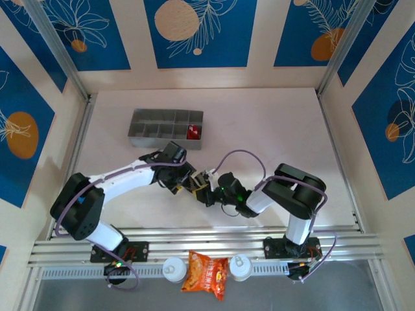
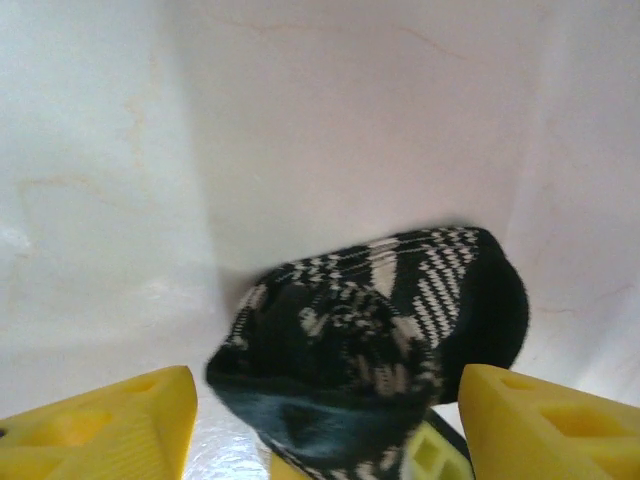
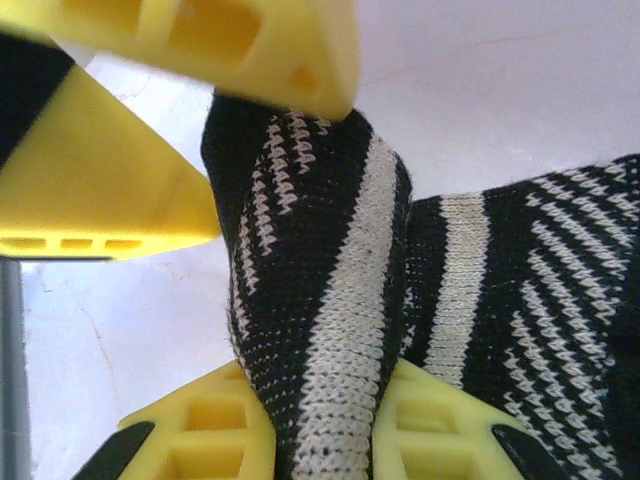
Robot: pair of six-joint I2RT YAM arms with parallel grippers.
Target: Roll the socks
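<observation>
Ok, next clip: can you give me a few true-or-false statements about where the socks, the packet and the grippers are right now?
1. The red sock sits in the right-end compartment of the grey compartment tray. True.
2. The orange snack packet lies inside the tray. False: it lies on the aluminium rail at the near edge.
3. The right gripper pinches the striped sock. True.
4. The striped sock lies flat, away from both grippers. False: it is bunched up between the fingers of the right gripper.
</observation>
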